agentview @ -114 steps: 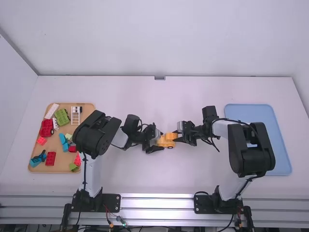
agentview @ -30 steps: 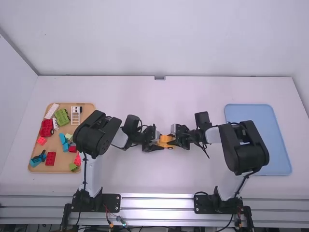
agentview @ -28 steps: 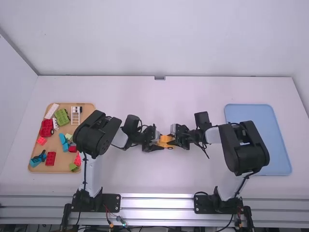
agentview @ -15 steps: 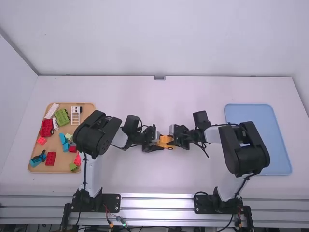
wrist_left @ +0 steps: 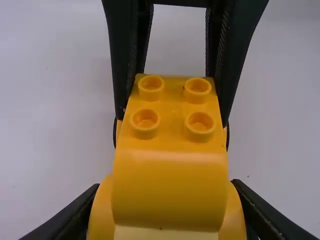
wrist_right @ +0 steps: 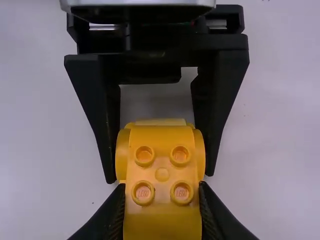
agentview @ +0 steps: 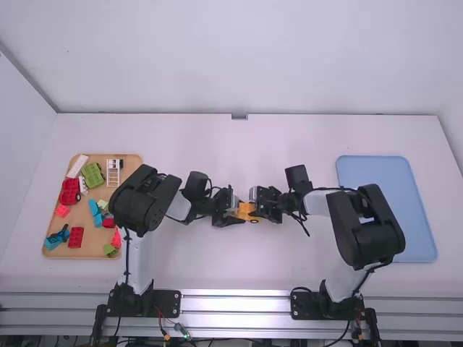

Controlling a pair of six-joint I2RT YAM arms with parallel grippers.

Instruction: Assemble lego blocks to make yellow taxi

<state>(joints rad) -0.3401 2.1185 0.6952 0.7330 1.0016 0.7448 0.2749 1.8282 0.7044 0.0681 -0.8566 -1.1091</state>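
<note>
Between the left pincer [wrist_right: 160, 176] and the right pincer [wrist_left: 171, 121], the yellow taxi [agentview: 246, 208] is pinched by both from opposite ends, its wheeled base [agentview: 251, 218] and body [wrist_left: 169, 185] apparently joined, with only pressing and release probably left.

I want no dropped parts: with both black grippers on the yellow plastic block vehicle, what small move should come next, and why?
Probably the right gripper should open slightly and back away, while the left gripper holds the vehicle. The two clasp opposite ends of it, so one likely must let go before it moves freely.
</note>
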